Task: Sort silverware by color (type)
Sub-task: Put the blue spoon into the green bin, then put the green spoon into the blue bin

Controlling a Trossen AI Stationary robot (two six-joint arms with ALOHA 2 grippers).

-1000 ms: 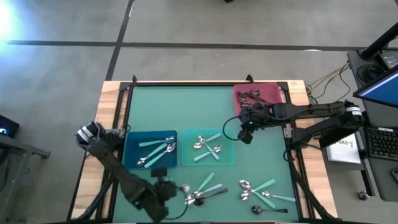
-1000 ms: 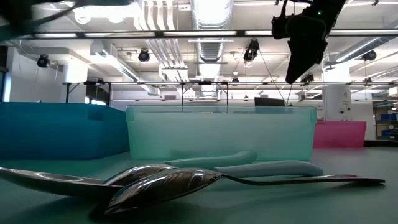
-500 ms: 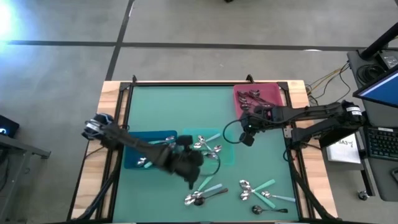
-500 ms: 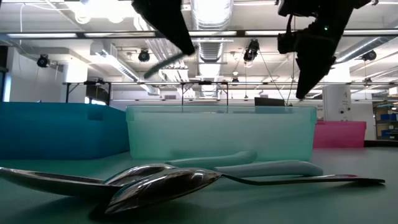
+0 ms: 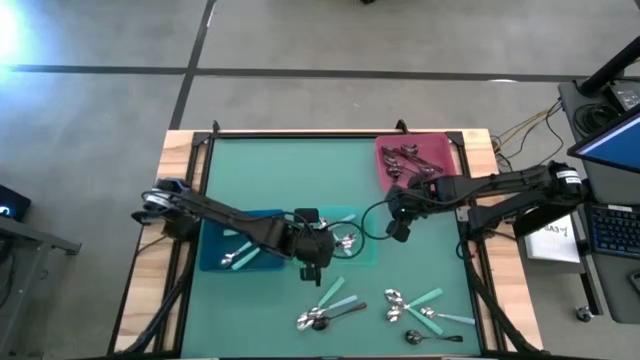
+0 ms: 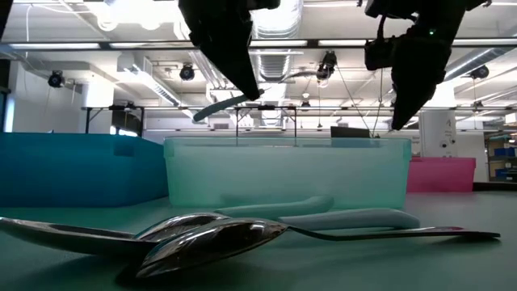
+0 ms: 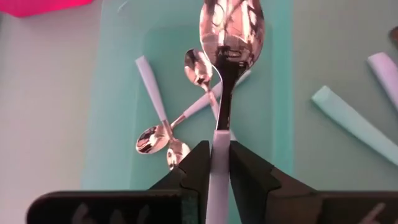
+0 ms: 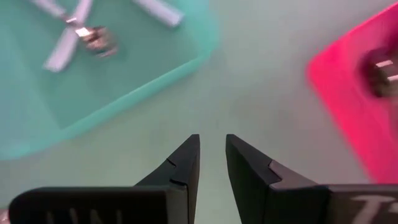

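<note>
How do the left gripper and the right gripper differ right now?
The left gripper pinches a teal-handled spoon above the teal bin; the right gripper holds nothing. The left hangs over that bin, the right over bare mat between it and the pink bin. Both are raised off the table.

This is a robotics lab in a large open industrial hall. The low view looks past the table to exposed silver ventilation ducts, hanging lamps, bare ceiling rails and distant workbenches. From above, the floor is plain grey concrete marked with dark lines, and beside the wood-framed, green-topped table sit a keyboard, a monitor's edge and loose cables.
</note>
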